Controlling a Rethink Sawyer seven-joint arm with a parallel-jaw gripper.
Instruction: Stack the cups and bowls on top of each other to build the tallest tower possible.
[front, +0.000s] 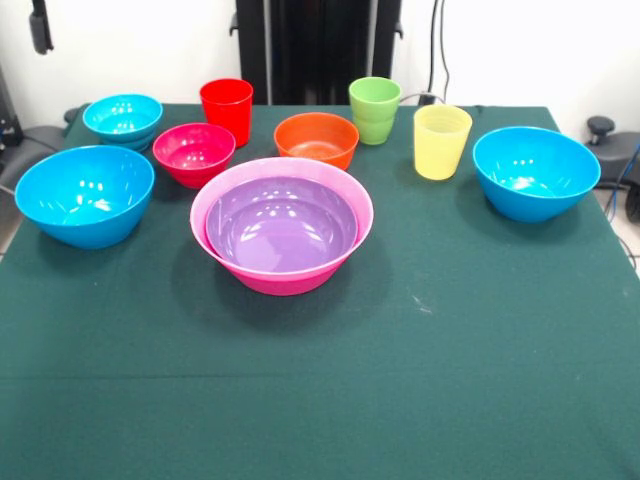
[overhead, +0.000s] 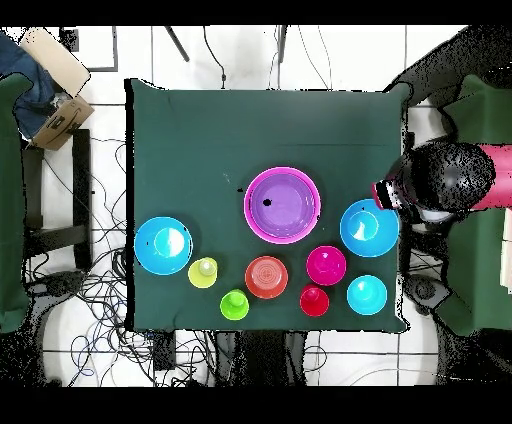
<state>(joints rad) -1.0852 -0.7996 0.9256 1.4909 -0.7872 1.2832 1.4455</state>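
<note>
The pink bowl (front: 285, 283) stands at the table's middle with the purple bowl (front: 280, 225) nested inside it, also seen from overhead (overhead: 283, 203). Behind it stand the small magenta-red bowl (front: 193, 152), orange bowl (front: 316, 138) and cyan bowl (front: 122, 118). One blue bowl (front: 85, 195) sits at the left, the other (front: 535, 170) at the right. The red cup (front: 227, 110), green cup (front: 375, 108) and yellow cup (front: 441, 140) stand upright in the back row. A black gripper tip (front: 40, 30) hangs at the top left, clear of everything.
The green cloth table (front: 420, 380) has its front half bare. In the overhead view the red and black arm (overhead: 450, 180) hangs beside the table's right edge, near a blue bowl (overhead: 369, 228). Cables and chairs surround the table.
</note>
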